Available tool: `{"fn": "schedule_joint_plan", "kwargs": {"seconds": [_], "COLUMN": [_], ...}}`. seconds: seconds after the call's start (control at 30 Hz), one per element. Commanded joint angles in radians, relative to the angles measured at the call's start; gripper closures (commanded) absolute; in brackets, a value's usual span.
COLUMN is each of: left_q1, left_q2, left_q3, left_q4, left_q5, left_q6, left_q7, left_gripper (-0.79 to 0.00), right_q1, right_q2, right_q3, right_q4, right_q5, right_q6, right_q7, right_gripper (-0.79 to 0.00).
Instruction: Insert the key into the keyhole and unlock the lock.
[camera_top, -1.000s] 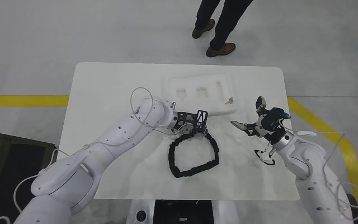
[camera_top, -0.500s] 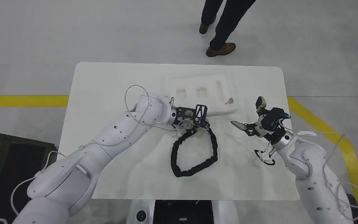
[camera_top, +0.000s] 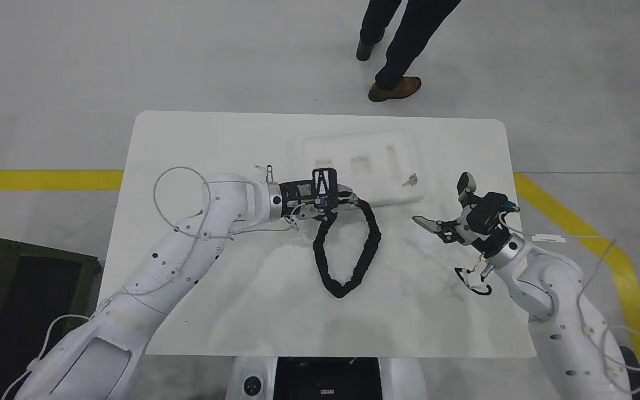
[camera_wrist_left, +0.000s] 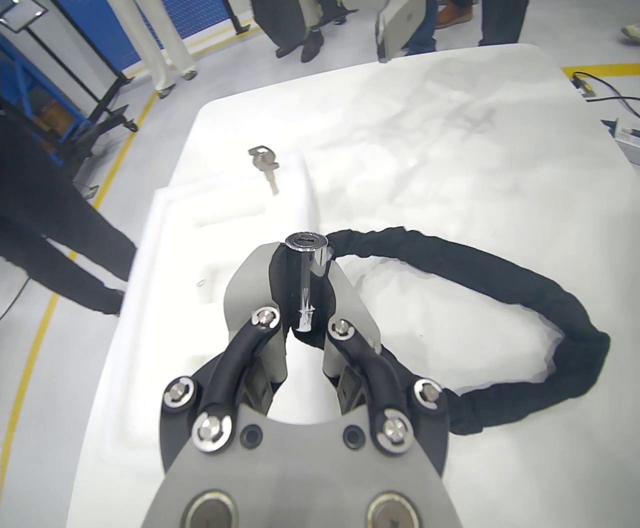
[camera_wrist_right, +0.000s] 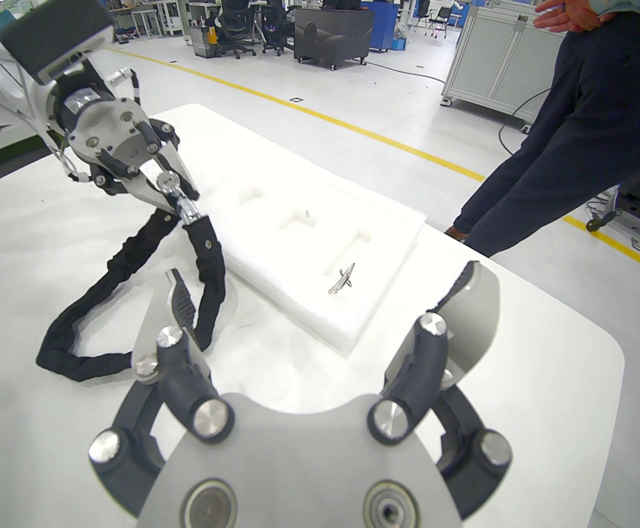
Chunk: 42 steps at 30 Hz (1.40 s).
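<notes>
On the white foam tray (camera_wrist_right: 385, 235) lies the small silver key (camera_wrist_right: 342, 281), which the right gripper (camera_wrist_right: 324, 272), fingers apart, should pinch squarely by its head while the left gripper (camera_wrist_left: 300, 267), clamped on the chrome lock cylinder (camera_wrist_left: 306, 295), steadies the keyhole (camera_wrist_left: 306, 242).

The lock (camera_wrist_left: 306, 285), a short chrome cylinder joined to a chain (camera_top: 345, 255) sheathed in black fabric, is held off the desk (camera_top: 190, 150) between the fingers (camera_wrist_left: 245, 295) of the left gripper (camera_wrist_left: 300, 267). Its keyhole (camera_wrist_left: 306, 241) is seen as an empty slot in the free end face, and the chain is draped onto the desk in a narrow loop. The small silver key (camera_top: 409, 181) is left lying on the white foam tray (camera_top: 340, 145), near its corner and apart from the lock.
</notes>
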Motion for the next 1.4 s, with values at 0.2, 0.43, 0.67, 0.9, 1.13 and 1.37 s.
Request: {"fn": "schedule_joint_plan", "kwargs": {"seconds": [0.2, 0.43, 0.67, 0.9, 1.13, 1.37], "left_q1": [0.198, 0.292, 0.370, 0.396, 0.396, 0.396], "left_q2": [0.053, 0.076, 0.087, 0.088, 0.088, 0.088], "left_q3": [-0.210, -0.304, -0.358, -0.371, -0.371, -0.371], "left_q4": [-0.175, -0.215, -0.235, -0.232, -0.232, -0.232], "left_q5": [-0.021, -0.021, 0.003, -0.003, -0.003, -0.003], "left_q6": [0.068, 0.050, 0.109, 0.139, 0.139, 0.139], "left_q7": [0.004, 0.057, 0.107, 0.149, 0.149, 0.149], "left_gripper": [0.000, 0.000, 0.000, 0.000, 0.000, 0.000], "right_q1": [0.000, 0.000, 0.000, 0.000, 0.008, 0.094], "right_q2": [0.000, 0.000, 0.000, 0.000, -0.005, -0.011], "right_q3": [0.000, 0.000, 0.000, 0.000, -0.021, -0.073], "right_q4": [0.000, 0.000, 0.000, 0.000, -0.024, -0.078], "right_q5": [0.000, 0.000, 0.000, 0.000, 0.107, 0.304], "right_q6": [0.000, 0.000, 0.000, 0.000, 0.034, 0.109], "right_q7": [0.000, 0.000, 0.000, 0.000, 0.118, 0.413], "right_gripper": [-0.785, -0.785, -0.785, -0.785, -0.785, -0.785]}}
